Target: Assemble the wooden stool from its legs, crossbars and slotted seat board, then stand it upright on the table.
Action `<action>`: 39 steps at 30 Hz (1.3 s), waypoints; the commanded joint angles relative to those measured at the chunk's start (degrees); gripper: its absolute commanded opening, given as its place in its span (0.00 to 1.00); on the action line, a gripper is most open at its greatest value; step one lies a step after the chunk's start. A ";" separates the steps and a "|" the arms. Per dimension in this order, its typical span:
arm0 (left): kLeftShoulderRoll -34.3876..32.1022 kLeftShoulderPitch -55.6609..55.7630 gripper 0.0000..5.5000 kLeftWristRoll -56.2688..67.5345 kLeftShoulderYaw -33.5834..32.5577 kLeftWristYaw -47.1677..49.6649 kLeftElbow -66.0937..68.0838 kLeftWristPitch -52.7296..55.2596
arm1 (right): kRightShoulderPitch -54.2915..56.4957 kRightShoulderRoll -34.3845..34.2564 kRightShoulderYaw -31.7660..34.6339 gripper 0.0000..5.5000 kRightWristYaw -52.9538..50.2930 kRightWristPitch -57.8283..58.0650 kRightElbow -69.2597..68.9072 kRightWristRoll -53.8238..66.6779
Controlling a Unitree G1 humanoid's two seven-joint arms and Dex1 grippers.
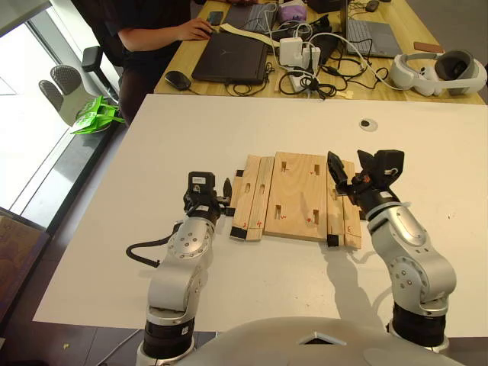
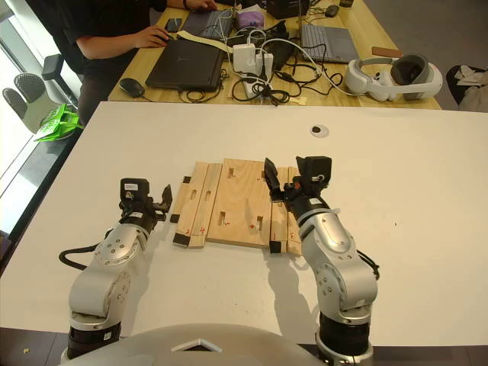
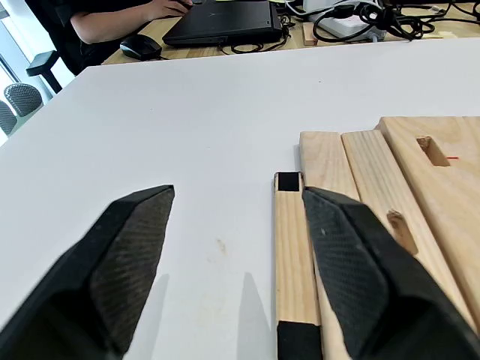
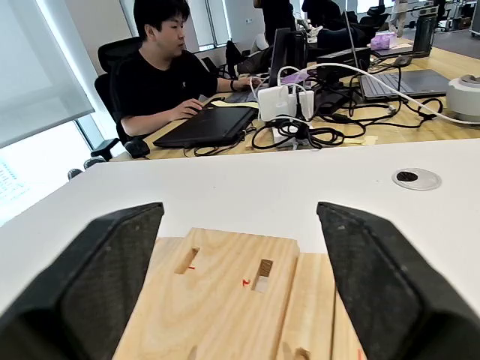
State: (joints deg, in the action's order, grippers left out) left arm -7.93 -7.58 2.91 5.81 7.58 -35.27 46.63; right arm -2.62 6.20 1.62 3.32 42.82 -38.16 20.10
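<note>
Evidently nothing is joined yet. From the head camera, the slotted seat board (image 1: 296, 197) lies flat mid-table (image 1: 191, 137), with the left leg pieces (image 1: 252, 197) and right leg pieces (image 1: 347, 217) touching its two sides, probably laid out so each arm has its own stock within reach. The left gripper (image 1: 210, 192) sits low just beside the left pieces; the right gripper (image 1: 351, 169) hovers over the right ones.

At the left wrist, the left gripper (image 3: 238, 196) has its jaws wide and empty. One finger overlaps a black-capped stick (image 3: 291, 255), the outermost piece and likely the first pick.

At the right wrist, the right gripper (image 4: 240, 214) is likewise spread wide, holding nothing. It looks down across the seat board (image 4: 217, 300), seemingly lined up to choose a part.
</note>
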 commanded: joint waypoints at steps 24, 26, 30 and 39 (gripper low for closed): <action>-2.49 1.04 0.58 -6.08 3.42 -5.69 1.96 4.67 | -3.64 5.45 6.41 0.70 3.00 0.57 -1.37 1.84; -2.87 1.44 0.58 -6.99 3.88 -5.80 2.77 4.93 | -3.32 5.25 6.27 0.70 2.84 0.77 -1.39 1.85; -2.94 2.27 0.58 -7.84 4.60 -6.34 4.61 4.91 | -2.92 4.95 6.00 0.70 2.67 0.96 -1.36 1.92; -3.23 3.52 0.58 -8.99 5.21 -7.32 7.57 4.07 | -2.21 4.54 5.68 0.70 2.06 1.01 -1.00 2.14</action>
State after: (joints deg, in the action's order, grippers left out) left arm -10.89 -5.04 -5.19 10.77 0.76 -28.39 50.66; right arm -5.40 11.15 7.62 5.66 43.22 -39.51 22.04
